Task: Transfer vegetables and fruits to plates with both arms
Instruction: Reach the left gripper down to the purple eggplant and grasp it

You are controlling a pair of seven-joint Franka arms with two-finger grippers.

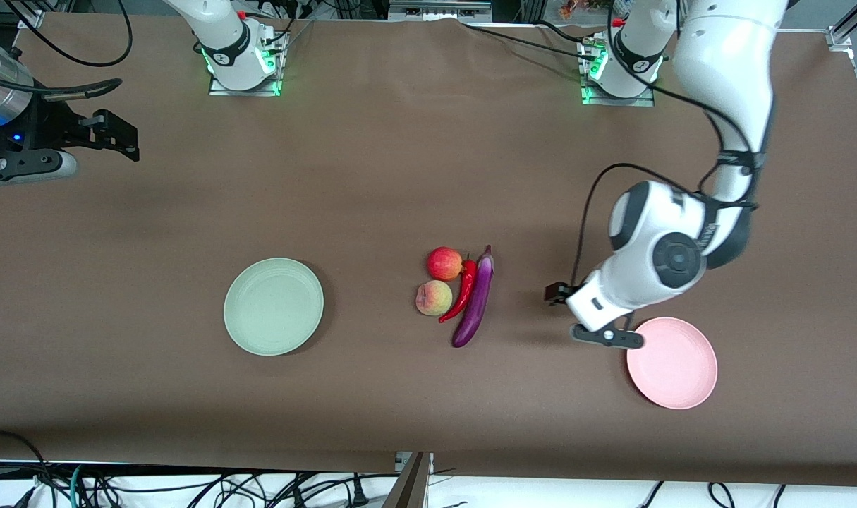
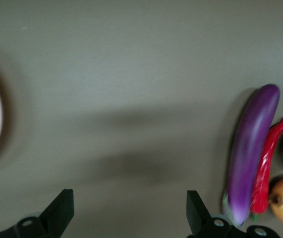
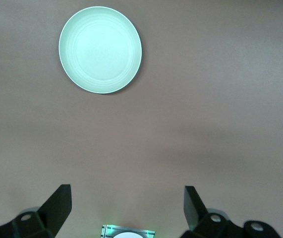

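Brown cloth covers the whole table (image 1: 400, 162), with all the food bunched up in the middle. The left gripper (image 2: 130, 210) hangs low over bare cloth between the pink plate (image 1: 675, 367) and the pile, fingers spread wide and holding nothing. The plate's rim sits just beside it, while the purple eggplant (image 1: 475, 302) lies a bit off from its fingertips toward the right arm's end. Touching the eggplant is the red chili pepper (image 1: 462, 291), and past that are the apple (image 1: 444, 263) and the peach (image 1: 434, 298), touching each other, with the peach nearer the front camera. The right gripper (image 3: 126, 208) waits up high over its own end of the table, also wide open and empty, with the mint green plate (image 1: 273, 305) well apart from it.
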